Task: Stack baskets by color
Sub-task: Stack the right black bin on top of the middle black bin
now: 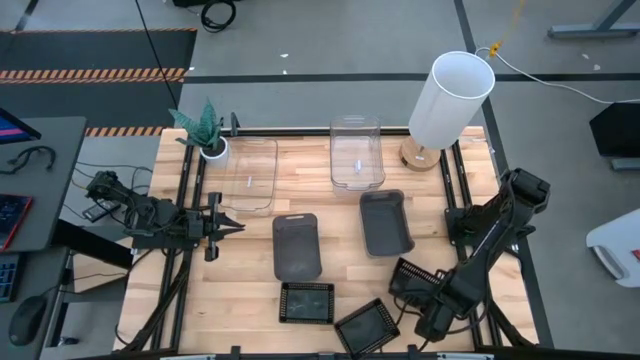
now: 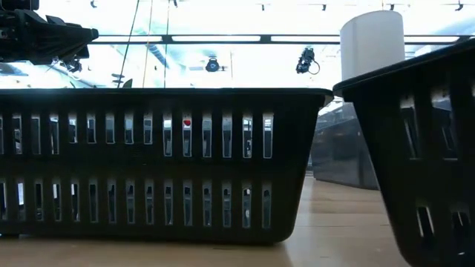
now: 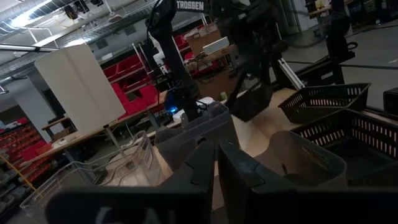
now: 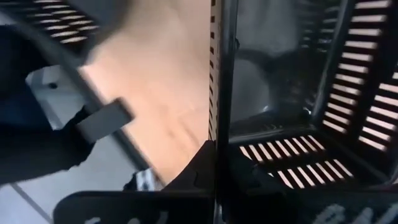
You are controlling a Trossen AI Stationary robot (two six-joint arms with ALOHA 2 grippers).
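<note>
Three black mesh baskets sit at the near edge. One [image 1: 306,302] lies flat, one [image 1: 367,327] is turned askew, and my right gripper [image 1: 428,292] is shut on the third [image 1: 410,275]. Two smoky dark-grey baskets [image 1: 297,245] [image 1: 386,222] rest flat mid-table. Two clear baskets [image 1: 250,175] [image 1: 357,153] stand at the far side. My left gripper [image 1: 228,226] waits shut at the table's left, holding nothing. My right gripper pinches one side wall of the mesh basket at its rim [image 4: 219,134], one finger inside the basket and one outside. The fingers come from above, pointing steeply down. The basket [image 3: 252,102] hangs tilted below the gripper, off the table.
A white cylindrical lamp [image 1: 450,98] stands at the far right corner and a small potted plant [image 1: 207,132] at the far left. Black frame rails [image 1: 188,190] run along the table's sides. Bare wood shows between the grey baskets and the near mesh ones.
</note>
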